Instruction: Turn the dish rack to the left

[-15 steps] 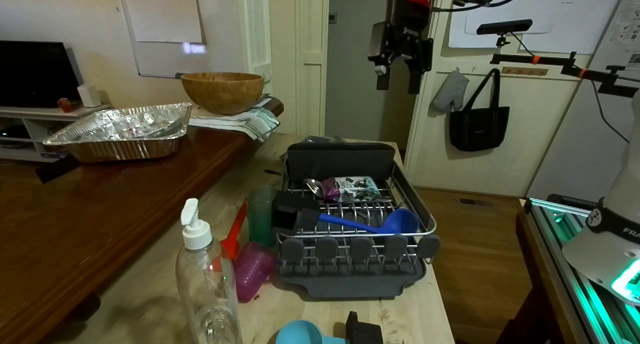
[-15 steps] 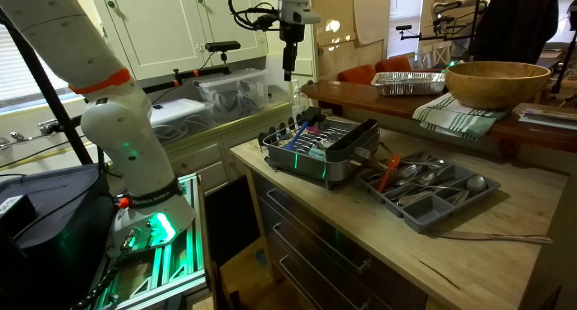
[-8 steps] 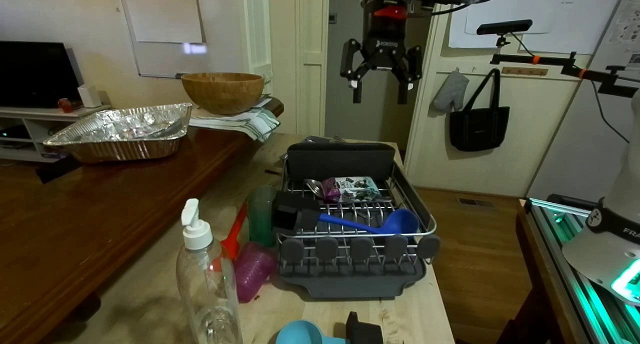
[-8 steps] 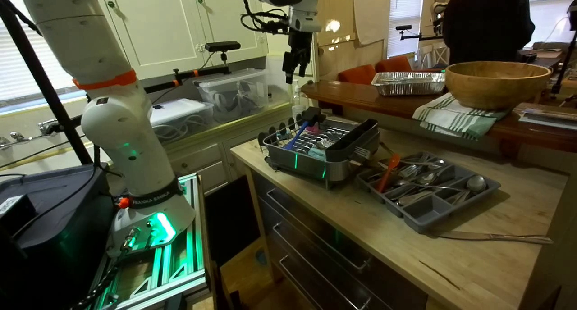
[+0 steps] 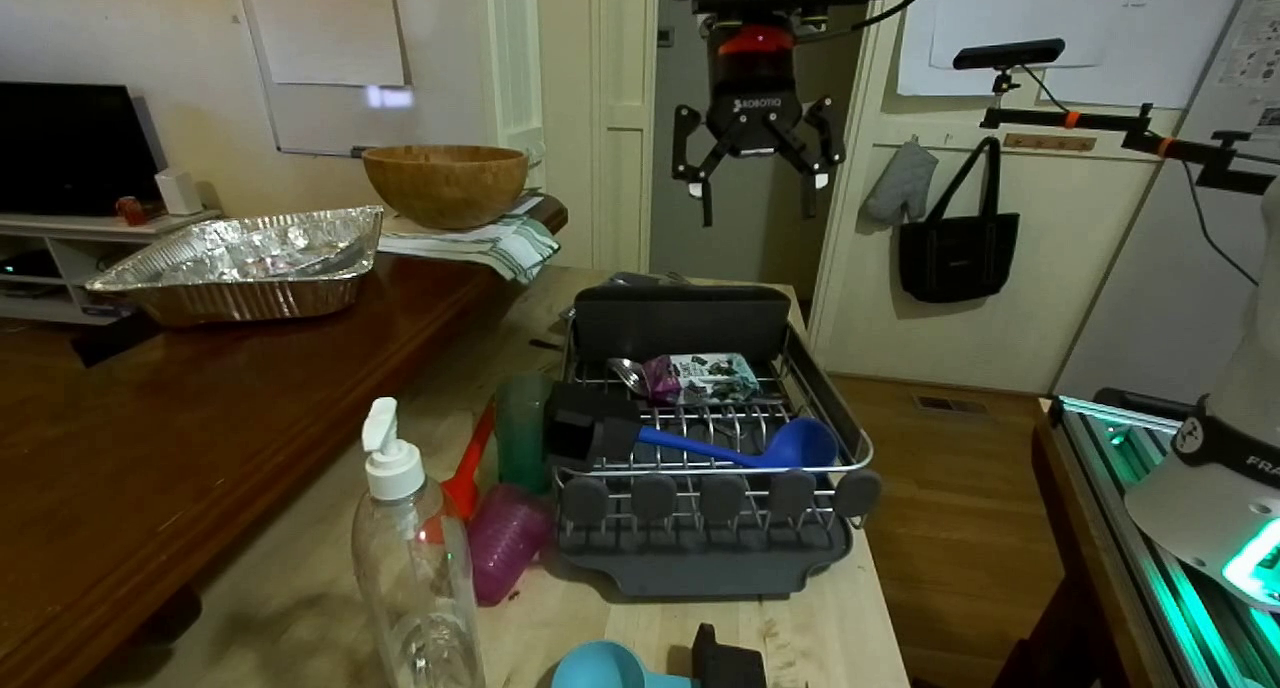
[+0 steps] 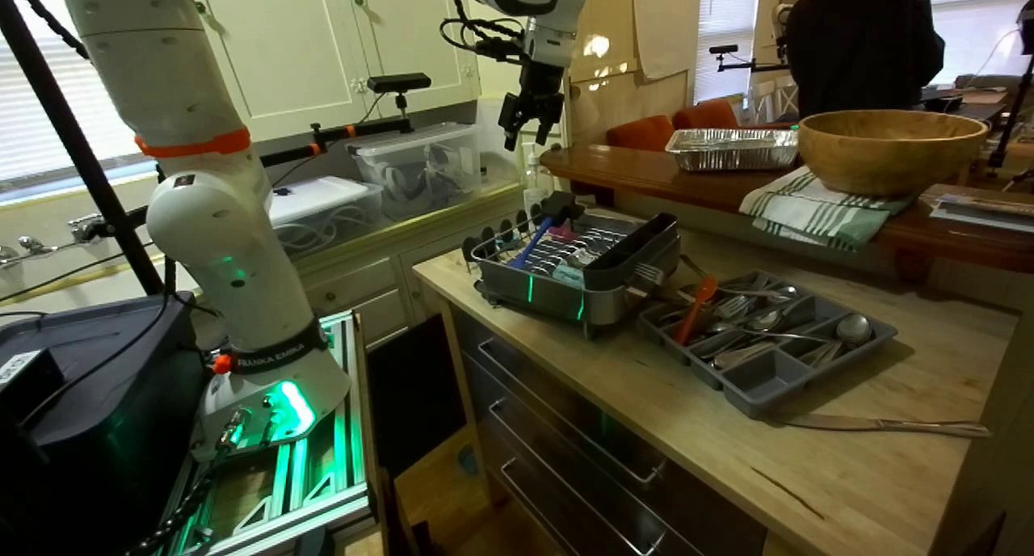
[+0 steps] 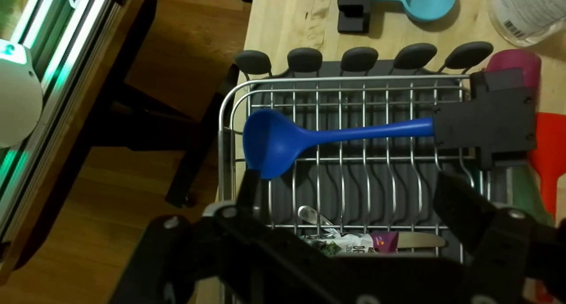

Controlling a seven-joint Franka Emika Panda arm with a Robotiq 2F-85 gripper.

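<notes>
1. Dark grey plastic and bright wire form the dish rack (image 6: 557, 297). It stands on the pale wood counter (image 6: 864, 475), 1 flank near the edge that faces the robot base (image 5: 1205, 503).
2. The gripper (image 5: 758, 211) hangs above the rack, well apart from it, its 2 fingers spread with nothing between them. Judged step: approach; turn not yet done.
3. Hazard: rack drops off the counter. Probable cause: a swing that carries a corner past the nearby edge.
4. Hazard: the blue ladle (image 7: 327, 137) slides out. Probable cause: a jolt, since its black handle block (image 7: 482, 118) overhangs the rim.
5. Hazard: the magenta cup (image 5: 505, 546) and green cup (image 5: 522, 438) get shoved toward the pump bottle (image 5: 415, 578). Probable cause: the opposite flank sweeping outward.
6. Hazard: rack binds against the cutlery tray (image 6: 767, 374). Probable cause: a corner turning into it; contact between the 2 cannot be confirmed.
7. Hazard: grip slips. Probable cause: fingers landing on thin, round rim wire, or on the ladle first.
8. Rack finish: matte walls, smooth rim with rounded corners, wavy tines, 5 oval paddles at 1 end.
9. Ladle: smooth, deep round bowl, slim tapered handle. Cups: translucent plastic. Snack packet (image 5: 712, 376): crinkled printed film, likely to shift.
</notes>
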